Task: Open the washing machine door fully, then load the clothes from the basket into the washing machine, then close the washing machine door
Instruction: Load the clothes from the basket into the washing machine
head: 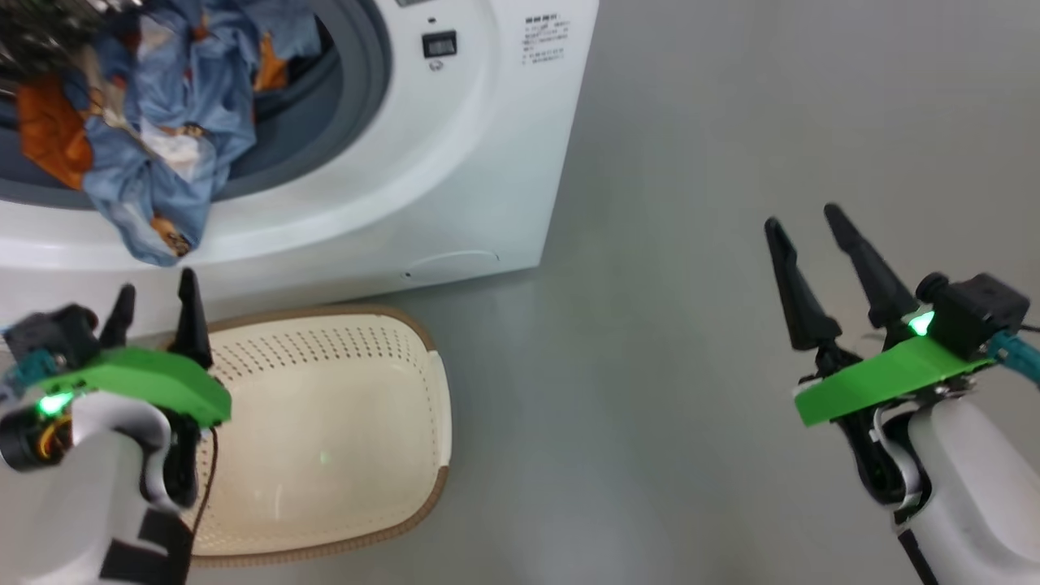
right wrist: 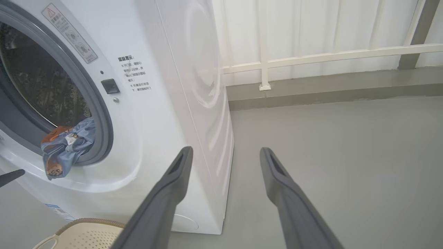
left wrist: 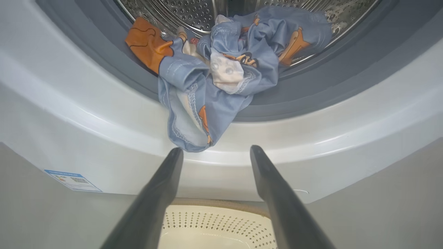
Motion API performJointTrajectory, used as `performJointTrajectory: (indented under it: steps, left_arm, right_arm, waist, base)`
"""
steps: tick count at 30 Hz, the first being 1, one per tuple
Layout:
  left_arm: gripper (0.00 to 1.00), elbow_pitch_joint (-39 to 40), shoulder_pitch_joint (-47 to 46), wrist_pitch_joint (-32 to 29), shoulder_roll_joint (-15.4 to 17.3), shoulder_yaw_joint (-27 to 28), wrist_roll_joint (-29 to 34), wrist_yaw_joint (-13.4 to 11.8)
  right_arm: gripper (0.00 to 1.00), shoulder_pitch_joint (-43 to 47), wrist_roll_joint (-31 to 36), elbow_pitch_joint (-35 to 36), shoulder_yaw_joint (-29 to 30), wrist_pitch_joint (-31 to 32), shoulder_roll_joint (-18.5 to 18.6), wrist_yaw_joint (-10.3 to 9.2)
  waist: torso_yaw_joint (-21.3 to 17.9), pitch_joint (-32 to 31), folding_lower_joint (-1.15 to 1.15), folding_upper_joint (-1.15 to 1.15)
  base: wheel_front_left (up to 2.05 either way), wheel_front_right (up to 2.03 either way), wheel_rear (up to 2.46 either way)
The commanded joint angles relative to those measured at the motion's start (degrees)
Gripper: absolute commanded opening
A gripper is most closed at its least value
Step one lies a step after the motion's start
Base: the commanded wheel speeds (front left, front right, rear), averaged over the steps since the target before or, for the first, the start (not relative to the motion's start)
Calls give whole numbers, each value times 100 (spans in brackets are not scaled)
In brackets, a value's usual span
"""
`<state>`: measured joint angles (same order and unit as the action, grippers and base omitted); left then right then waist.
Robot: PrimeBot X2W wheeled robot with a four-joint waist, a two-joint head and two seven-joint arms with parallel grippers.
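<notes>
lol the clothes (left wrist: pixel 214 79) dangle over the lip of the washing machine (left wrist: pixel 69 114); I'd tuck that tail inside before closing. Both the left pincer (left wrist: pixel 216 148) and right pincer (head: pixel 802 214) are spread wide, empty.

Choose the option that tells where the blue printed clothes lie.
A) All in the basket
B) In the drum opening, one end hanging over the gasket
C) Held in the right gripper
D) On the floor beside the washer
B: the clothes sit bunched in the mouth of the washing machine, and one end droops over the grey gasket onto the white front rim, above the basket.
</notes>
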<state>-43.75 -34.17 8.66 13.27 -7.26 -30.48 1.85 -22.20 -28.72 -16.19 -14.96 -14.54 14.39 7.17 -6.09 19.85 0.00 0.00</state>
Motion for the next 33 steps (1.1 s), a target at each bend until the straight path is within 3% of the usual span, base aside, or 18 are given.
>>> performJointTrajectory:
  steps: [1, 18, 33]
  left_arm:
    - [100, -97, -301, 86, 254, 155, -7, 39]
    - [100, -1871, -1767, 410, 592, 250, -97, 202]
    - [100, -1819, -2084, 630, 689, 338, 73, 51]
  right_arm:
    - [100, -112, -9, 180, -32, -46, 41, 32]
    - [100, -281, 20, 310, 49, -46, -116, 32]
    - [100, -299, 27, 295, 90, -46, -185, 32]
  waist:
    - [-191, 401, 0, 0]
    - [-510, 1021, 0, 0]
    - [-528, 1178, 0, 0]
  base:
    - [0, 0, 0]
    - [0, 0, 0]
    - [0, 0, 0]
